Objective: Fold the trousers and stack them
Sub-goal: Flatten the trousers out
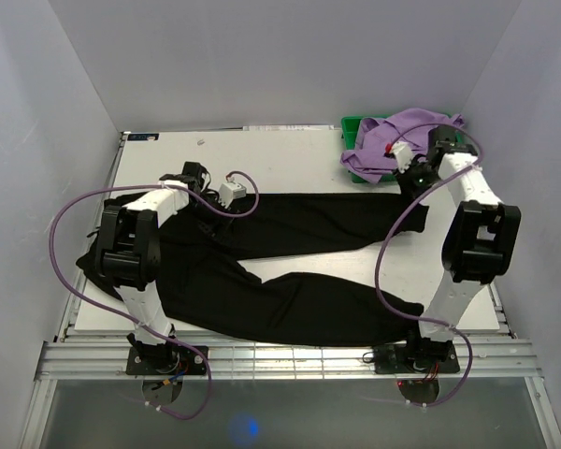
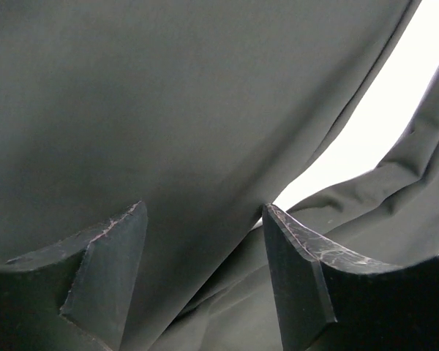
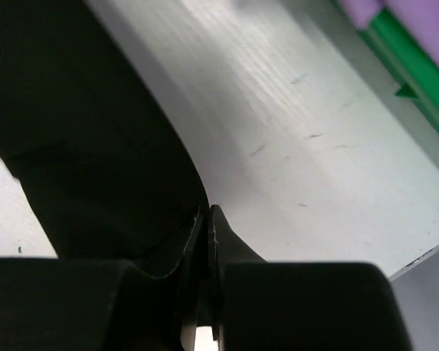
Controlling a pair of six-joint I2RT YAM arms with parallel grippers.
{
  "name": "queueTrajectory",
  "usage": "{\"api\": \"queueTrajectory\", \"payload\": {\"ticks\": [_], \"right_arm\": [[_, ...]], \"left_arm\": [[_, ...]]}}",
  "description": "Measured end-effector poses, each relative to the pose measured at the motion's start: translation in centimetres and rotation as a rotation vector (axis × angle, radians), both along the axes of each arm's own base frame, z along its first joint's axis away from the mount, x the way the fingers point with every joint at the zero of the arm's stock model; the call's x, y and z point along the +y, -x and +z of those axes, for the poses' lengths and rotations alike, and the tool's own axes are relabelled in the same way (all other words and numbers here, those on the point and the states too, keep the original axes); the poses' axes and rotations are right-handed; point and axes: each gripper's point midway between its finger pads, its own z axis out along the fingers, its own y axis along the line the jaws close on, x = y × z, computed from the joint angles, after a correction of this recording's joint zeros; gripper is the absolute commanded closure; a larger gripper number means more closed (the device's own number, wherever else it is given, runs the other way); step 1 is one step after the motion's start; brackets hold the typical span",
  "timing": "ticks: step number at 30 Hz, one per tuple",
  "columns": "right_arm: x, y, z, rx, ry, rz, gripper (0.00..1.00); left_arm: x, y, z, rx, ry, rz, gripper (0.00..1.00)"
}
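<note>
Readable text: only a small dark label (image 1: 141,137) on the far-left edge of the white table (image 1: 290,150), too small to read. The long plain black soft-fabric trousers (image 1: 290,304) lie flat on the table and span most of its width. The waist end is at left under the left arm, and the two legs splay right in a V with a wedge of bare table between them. Matte fabric with soft creases, no visible print. The far leg runs to the right gripper, and the near leg ends close to the right arm's base at the near edge. Left gripper (image 2: 203,208): fingers (image 2: 106,256) spread wide over the cloth near the crotch, pad edges scuffed; can't tell if they touch the fabric. Right gripper (image 3: 207,212): fingers pressed together at the end of the far leg, with the fabric's edge running into the pinch, so it reads as clamped on the trousers. A green plastic bin (image 1: 353,125) in the far-right corner holds a crumpled lilac garment (image 1: 413,124), just behind the right wrist.
</note>
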Motion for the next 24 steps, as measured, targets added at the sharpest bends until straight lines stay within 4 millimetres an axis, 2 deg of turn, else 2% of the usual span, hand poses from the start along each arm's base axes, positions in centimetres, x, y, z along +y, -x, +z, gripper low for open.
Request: {"api": "queueTrajectory", "payload": {"ticks": [2,4,5,6,7,9,10,12,16,19,21,22,24], "right_arm": [[-1.2,-1.8,0.1,0.028,-0.057,-0.036,0.92],[-2.3,-2.6,-1.2,0.092,-0.104,-0.077,0.92],[-2.6,-2.6,-2.5,0.137,-0.125,-0.095,0.9],[-2.7,-2.4,-3.5,0.174,-0.137,-0.108,0.83],[-2.6,-1.9,-4.9,0.23,-0.151,-0.128,0.63],[-2.4,-0.7,-7.1,0.326,-0.163,-0.166,0.44],[-2.2,-0.4,-7.5,0.352,-0.171,-0.181,0.29],[-2.5,-0.5,-6.8,0.343,-0.154,-0.202,0.25],[-3.3,-0.8,-4.1,0.278,-0.108,-0.219,0.27],[-3.3,0.1,0.5,0.194,-0.085,-0.169,0.31],[-3.1,1.9,3.0,0.158,-0.071,-0.127,0.32],[-3.0,3.5,3.8,0.148,-0.058,-0.103,0.32],[-2.6,8.3,3.7,0.199,-0.027,-0.05,0.31]], "left_arm": [[0.1,0.2,-0.3,-0.004,-0.005,-0.021,0.27],[0.3,0.5,-0.6,-0.007,-0.012,-0.04,0.27],[0.4,0.6,-0.8,-0.006,-0.019,-0.048,0.27],[0.5,0.6,-1.0,-0.005,-0.025,-0.054,0.27],[0.6,0.6,-1.2,-0.002,-0.029,-0.059,0.26],[0.7,0.7,-1.3,0.002,-0.032,-0.066,0.24],[0.7,0.6,-1.3,0.0,-0.032,-0.066,0.22],[0.6,0.5,-1.1,0.0,-0.032,-0.065,0.2],[0.3,-0.4,-0.2,-0.016,-0.021,-0.039,0.18],[0.1,-0.8,1.1,-0.042,-0.01,-0.012,0.16],[0.1,-0.9,2.3,-0.064,0.0,0.009,0.16],[0.1,-1.0,3.0,-0.076,0.004,0.018,0.16],[0.2,-1.0,3.8,-0.087,0.01,0.035,0.15]]}}
